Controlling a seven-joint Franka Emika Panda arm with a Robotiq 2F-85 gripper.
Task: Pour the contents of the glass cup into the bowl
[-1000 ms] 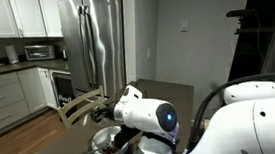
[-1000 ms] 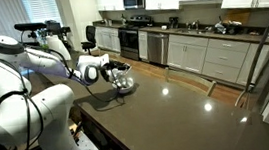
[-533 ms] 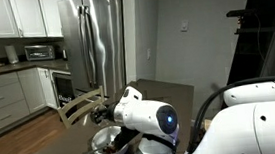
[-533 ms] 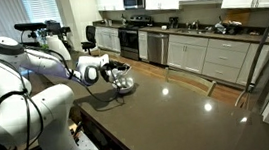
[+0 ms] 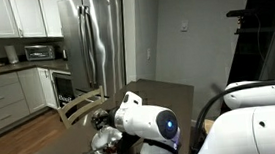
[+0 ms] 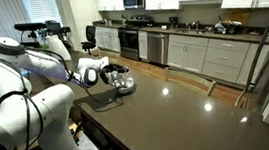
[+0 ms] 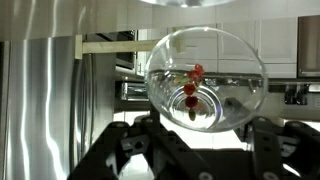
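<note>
A: Three views to enter. Exterior first: where is the claw?

B: In an exterior view the claw (image 5: 102, 117) hangs close above the bowl (image 5: 105, 145), which stands at the near end of the dark surface (image 5: 158, 85). What it holds is too small to tell there.

A: Anything more from outside?

B: In an exterior view the claw (image 6: 116, 73) reaches sideways from the white wrist, over the surface (image 6: 178, 106). A pale, glassy shape sits at its tip. Nothing finer resolves.

A: Wrist view?

B: Clear. The glass cup (image 7: 205, 55) fills the middle of the view, seen end-on as a round outline. The claw (image 7: 205, 140) is closed on it, and dark fingers (image 7: 125, 150) flank it low on both sides. A few reddish bits (image 7: 190, 90) lie inside, against the glass. A steel refrigerator (image 7: 40, 100) stands behind.

A: Entry: cup gripped, bits inside it, bowl just below the claw.
</note>
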